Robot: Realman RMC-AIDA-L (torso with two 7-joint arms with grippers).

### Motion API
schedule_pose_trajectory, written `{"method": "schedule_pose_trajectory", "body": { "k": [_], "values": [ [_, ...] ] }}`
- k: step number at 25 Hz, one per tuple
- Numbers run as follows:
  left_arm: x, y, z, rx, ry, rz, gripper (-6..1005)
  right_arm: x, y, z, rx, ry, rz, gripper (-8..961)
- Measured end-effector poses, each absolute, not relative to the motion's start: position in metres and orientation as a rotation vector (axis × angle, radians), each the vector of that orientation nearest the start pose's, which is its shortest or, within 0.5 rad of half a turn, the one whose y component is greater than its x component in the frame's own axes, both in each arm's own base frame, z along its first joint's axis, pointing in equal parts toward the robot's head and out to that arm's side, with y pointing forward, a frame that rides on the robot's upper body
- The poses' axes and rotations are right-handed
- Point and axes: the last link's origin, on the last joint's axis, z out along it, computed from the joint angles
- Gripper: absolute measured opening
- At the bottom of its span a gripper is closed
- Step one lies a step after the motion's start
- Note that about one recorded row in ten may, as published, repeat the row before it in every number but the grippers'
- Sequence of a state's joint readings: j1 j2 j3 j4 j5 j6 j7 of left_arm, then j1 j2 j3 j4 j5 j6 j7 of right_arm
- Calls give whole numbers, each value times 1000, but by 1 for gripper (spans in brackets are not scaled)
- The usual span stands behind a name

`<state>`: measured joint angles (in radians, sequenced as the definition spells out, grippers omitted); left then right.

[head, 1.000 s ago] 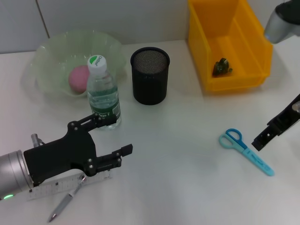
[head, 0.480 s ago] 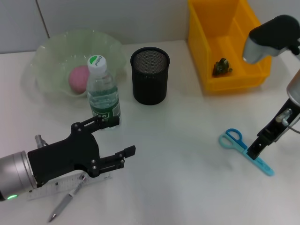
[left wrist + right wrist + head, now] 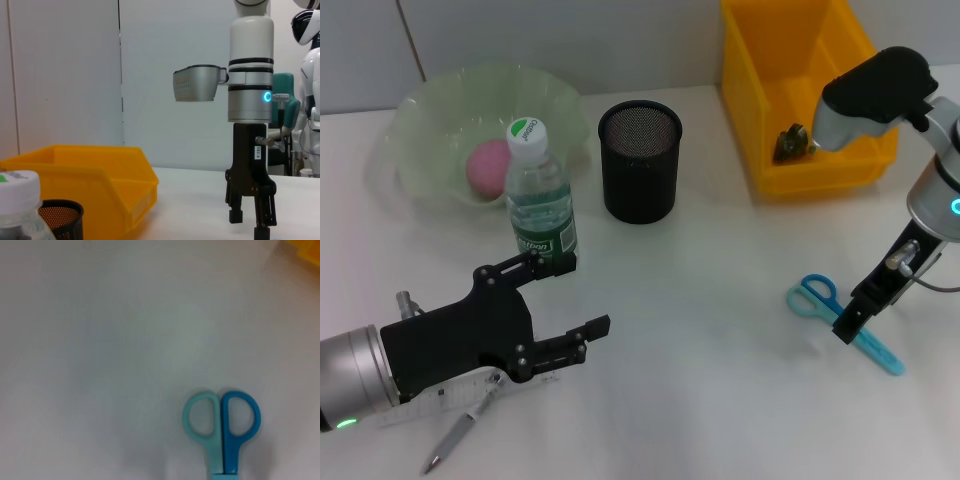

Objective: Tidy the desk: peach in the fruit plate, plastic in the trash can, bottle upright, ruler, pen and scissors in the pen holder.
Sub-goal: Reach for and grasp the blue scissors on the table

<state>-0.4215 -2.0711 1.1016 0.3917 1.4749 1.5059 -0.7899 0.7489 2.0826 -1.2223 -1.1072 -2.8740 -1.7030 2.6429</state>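
Head view puts my right pincer (image 3: 847, 324), parted, over the scissors (image 3: 844, 322); I'd descend square onto the sheathed blades before closing.

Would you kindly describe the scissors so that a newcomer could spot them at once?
Start at the yellow bin at the table's far right, then come toward the robot. The scissors lie flat there, under the right gripper. Their two-tone blue handles are unmistakable.
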Motion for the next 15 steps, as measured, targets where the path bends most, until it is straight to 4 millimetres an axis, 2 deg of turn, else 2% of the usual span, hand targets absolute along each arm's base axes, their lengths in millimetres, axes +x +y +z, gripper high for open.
{"method": "schedule_pose_trajectory", "body": {
  "k": [15],
  "values": [
    [-265,282,-51,-2661,-186,-911,785,225,361,4,-2376,1243,-848,823]
  ]
}}
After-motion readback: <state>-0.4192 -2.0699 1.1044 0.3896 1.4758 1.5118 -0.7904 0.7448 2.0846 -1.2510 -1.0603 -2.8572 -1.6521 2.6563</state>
